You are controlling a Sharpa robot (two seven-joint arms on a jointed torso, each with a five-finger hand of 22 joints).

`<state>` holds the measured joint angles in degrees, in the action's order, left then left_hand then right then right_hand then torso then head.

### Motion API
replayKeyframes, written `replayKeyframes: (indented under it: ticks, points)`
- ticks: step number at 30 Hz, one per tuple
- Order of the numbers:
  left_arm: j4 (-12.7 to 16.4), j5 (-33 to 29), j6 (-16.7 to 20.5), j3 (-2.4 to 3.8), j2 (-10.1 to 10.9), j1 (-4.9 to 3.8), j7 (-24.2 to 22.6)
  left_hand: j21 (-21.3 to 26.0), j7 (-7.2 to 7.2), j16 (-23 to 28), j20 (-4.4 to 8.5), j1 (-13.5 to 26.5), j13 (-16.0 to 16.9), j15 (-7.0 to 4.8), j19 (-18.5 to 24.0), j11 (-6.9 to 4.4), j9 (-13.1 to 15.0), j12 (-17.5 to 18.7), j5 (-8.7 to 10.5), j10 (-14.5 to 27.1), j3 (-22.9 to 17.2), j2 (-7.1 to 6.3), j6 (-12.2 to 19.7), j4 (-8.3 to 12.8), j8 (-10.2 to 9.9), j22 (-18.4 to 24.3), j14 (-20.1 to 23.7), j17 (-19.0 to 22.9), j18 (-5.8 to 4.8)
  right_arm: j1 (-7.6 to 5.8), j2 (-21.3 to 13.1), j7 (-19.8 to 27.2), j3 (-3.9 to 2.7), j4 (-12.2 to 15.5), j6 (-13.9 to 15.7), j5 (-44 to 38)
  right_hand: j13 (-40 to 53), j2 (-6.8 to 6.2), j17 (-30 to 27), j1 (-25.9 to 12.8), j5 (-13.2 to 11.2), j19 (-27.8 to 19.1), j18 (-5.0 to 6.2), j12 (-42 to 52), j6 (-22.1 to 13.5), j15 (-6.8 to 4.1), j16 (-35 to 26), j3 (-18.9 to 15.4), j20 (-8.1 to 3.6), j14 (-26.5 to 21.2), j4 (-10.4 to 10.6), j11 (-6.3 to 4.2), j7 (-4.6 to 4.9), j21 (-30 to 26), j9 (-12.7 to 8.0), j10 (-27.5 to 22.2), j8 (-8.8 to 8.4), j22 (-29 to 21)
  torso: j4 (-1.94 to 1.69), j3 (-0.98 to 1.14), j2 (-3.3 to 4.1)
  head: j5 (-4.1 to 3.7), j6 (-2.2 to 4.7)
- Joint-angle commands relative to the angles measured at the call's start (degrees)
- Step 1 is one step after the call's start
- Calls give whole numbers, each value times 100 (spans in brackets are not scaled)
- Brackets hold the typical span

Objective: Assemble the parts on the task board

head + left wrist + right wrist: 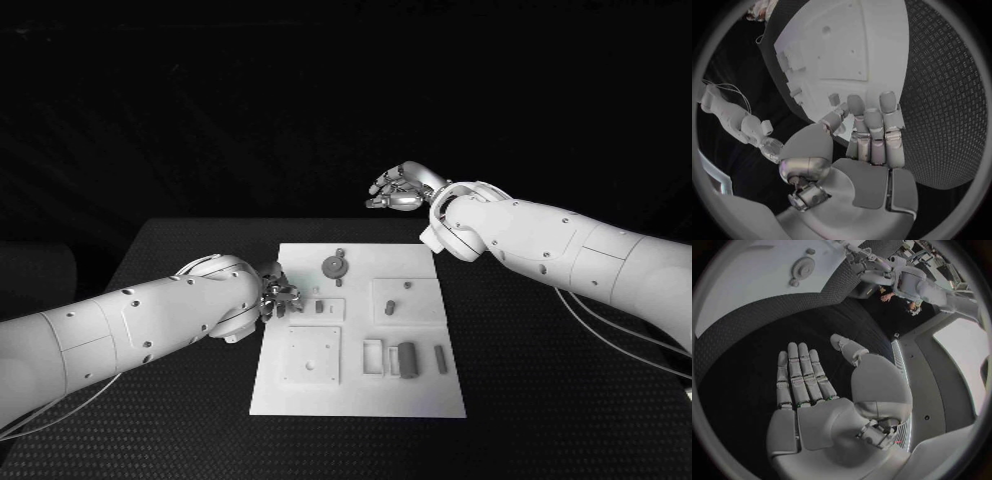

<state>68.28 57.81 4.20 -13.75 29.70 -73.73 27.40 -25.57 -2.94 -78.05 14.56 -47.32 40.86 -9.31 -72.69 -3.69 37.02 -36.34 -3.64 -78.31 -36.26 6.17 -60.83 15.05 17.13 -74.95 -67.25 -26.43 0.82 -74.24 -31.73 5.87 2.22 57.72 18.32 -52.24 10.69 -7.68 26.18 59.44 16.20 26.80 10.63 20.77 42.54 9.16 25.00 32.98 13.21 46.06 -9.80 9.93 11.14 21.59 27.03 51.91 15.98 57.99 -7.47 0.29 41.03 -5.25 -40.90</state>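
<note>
We have our left hand (278, 298) low over the task board (361, 400), at its left edge toward the far side. In the left wrist view its fingers (870, 127) are curled, the thumb closed in against the index finger, and a small part is most likely held; the fingertips sit just over the board's rim, beside two small parts (795, 93) standing at that edge.

Our right hand (400, 190) is lifted well off the table (188, 250), beyond the board's far-right corner. Its right wrist view shows an empty, flat palm with the fingers (801, 372) stretched out, so it holds nothing.

The other parts lie ahead of and beside the left hand: a round part (335, 266) just past its fingertips, a short bar (405, 359) and a smaller piece (440, 360) further along the board toward our body, and a little piece (389, 307) on the raised block near the board's middle.

We judge the step in hand to be the handling of a first part already gripped, with assembly hardly begun. The next move calls for the left hand to keep thumb closed against finger on its small part; the pieces are small, so a careful pinch matters.
</note>
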Motion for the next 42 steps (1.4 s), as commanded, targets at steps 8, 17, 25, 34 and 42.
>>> replayKeyframes:
  ticks: [8,17,25,34,42]
  points:
    - [-51,171,-114,5,-53,27,-3,-39,38,-22,35,58,13,-38,-22,-9,11,-46,-38,-43,-39,15,-394,17,33,-141,-24,-1,-65,5,-7,77,0,27,-28,3,-20,15,12,68,24,-50,-95,-24,-26,62,-37,-45,-3,-2,-1,6,128,-39,-9,32,12,17,0,-1,4,-21,0]
    - [-89,243,-110,5,-77,30,9,-54,42,-32,41,67,20,-44,-30,-14,13,-57,-42,-49,-49,14,-401,23,35,-141,-32,-1,-64,6,-19,79,0,42,-20,5,-30,14,15,71,24,-55,-98,-26,-25,66,-45,-47,-3,-2,1,6,130,-44,-11,36,13,22,-2,-1,4,-32,-3]
    - [-122,316,-79,5,-94,34,10,-72,48,-44,47,79,28,-51,-41,-20,16,-73,-44,-59,-59,17,-410,27,38,-141,-44,-2,-63,6,-24,79,0,73,-17,7,-40,13,18,71,23,-60,-102,-28,-25,71,-56,-50,-3,-5,4,7,132,-50,-14,40,15,29,-3,0,6,-38,-5]
    - [-129,317,-131,5,-124,37,7,-87,52,-53,53,82,35,-56,-47,-24,18,-84,-47,-63,-71,19,-415,36,40,-141,-51,-2,-62,7,-26,78,0,76,-18,8,-54,10,21,73,24,-69,-107,-31,-25,78,-70,-54,-3,-9,7,7,135,-60,-17,44,16,37,-3,-1,8,-47,-9]
    - [-124,321,-339,5,-133,37,41,-95,53,-57,54,89,39,-58,-48,-26,19,-90,-46,-62,-76,18,-416,41,40,-141,-53,-1,-63,7,-32,77,0,81,-22,9,-57,10,22,74,24,-70,-108,-31,-25,79,-72,-54,-4,-9,7,7,135,-61,-17,45,16,38,-3,-1,7,-57,-21]
